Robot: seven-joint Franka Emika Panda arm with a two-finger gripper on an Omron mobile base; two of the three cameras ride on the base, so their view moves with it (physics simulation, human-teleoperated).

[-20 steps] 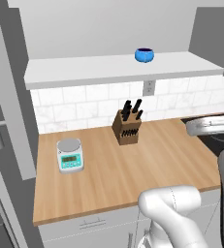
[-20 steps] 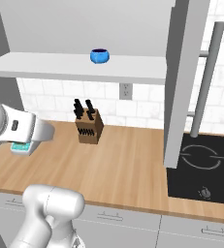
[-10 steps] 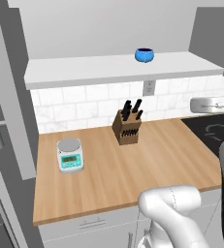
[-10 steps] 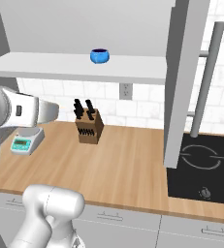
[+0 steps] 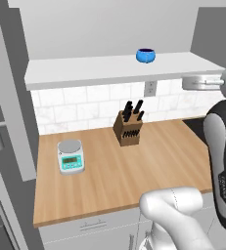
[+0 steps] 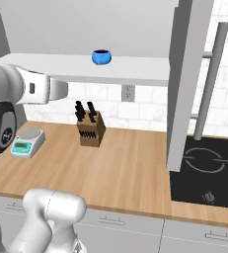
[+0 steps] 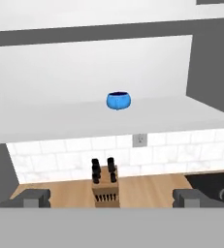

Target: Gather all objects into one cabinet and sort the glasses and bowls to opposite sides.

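Gripper [image 7: 111, 197]: jaws spread wide, nothing between them, touching nothing. In the hand view the two dark fingertips [image 7: 32, 197] rise at 7 and 5 o'clock, well apart.
Gripper aim: the hand view looks level at the open wall cabinet, with the blue bowl just above picture centre and the knife block between the fingertips, far beyond them.
Blue bowl [image 7: 118, 100]: small, round, bright blue with a dark inside. Stands upright on the white shelf [image 5: 85, 71], alone, toward the shelf's right half in the left base view. Well apart from the gripper.
White shelf: runs the width of the cabinet opening above the tiled backsplash; bare on both sides of the bowl.
Cabinet door [image 6: 184, 84]: flat grey, swung open, seen edge-on at 2 o'clock in the right base view; a long vertical metal bar handle [image 6: 210, 81] sits just to its right. The door hangs between the shelf and the cooktop side.
Second door [image 5: 9, 97]: grey panel at 9 o'clock in the left base view, also open.
Knife block [image 5: 128, 128]: wooden, with black handles, on the wooden counter [image 5: 114, 171] against the backsplash, below the bowl at 6 o'clock from it.
Kitchen scale [image 5: 71, 156]: white with a teal front panel and a round grey plate, on the counter at 9 o'clock of the knife block, well apart.
Cooktop [image 6: 204, 170]: black, at the counter's right end.
Wall outlet [image 6: 128, 92]: on the backsplash under the shelf, above the knife block.
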